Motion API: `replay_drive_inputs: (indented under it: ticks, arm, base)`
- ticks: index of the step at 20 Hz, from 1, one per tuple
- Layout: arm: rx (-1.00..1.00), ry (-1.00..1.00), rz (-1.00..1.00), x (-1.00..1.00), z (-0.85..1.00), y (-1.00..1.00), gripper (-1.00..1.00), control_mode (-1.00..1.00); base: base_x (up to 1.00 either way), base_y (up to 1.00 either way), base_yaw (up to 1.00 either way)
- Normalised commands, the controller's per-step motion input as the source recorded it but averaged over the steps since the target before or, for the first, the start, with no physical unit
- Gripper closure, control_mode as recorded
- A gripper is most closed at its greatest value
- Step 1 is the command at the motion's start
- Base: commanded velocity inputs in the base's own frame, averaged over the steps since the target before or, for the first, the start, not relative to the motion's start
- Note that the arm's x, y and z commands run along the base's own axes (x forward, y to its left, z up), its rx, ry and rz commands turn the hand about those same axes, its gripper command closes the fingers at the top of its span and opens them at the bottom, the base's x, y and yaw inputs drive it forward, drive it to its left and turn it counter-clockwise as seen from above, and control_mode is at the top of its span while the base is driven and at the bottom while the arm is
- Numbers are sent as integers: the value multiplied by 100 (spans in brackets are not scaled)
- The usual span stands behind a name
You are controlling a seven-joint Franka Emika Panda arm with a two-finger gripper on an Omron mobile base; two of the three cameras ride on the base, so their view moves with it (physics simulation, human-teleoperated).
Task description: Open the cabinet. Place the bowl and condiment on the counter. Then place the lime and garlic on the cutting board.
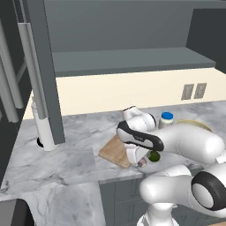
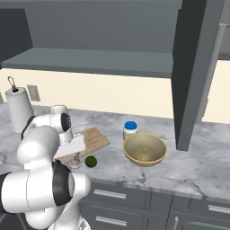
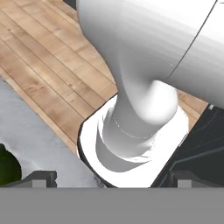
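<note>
Lime point(image 2: 90, 161) beside cutting board point(image 2: 92, 139)

A tall white paper towel roll point(image 2: 19, 112) is standing upright by the cream wall, two grey wall sockets point(image 1: 193, 91) are sitting above the worktop.

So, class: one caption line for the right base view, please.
Bowl and condiment on the counter; lime beside the cutting board.

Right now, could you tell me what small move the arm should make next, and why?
Probably lift the garlic onto the cutting board: it sits on the counter beside the lime, under the gripper, while the bowl and jar are already out.
</note>
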Motion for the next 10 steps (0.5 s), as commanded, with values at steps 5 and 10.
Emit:
replay_drive_inputs:
  ticks: [5,10]
  arm:
    - [0,0,0,12,-9,-4,-100,-100]
    - [0,0,0,14,-11,0,-100,-100]
  base:
    - [0,0,0]
    - [0,0,0]
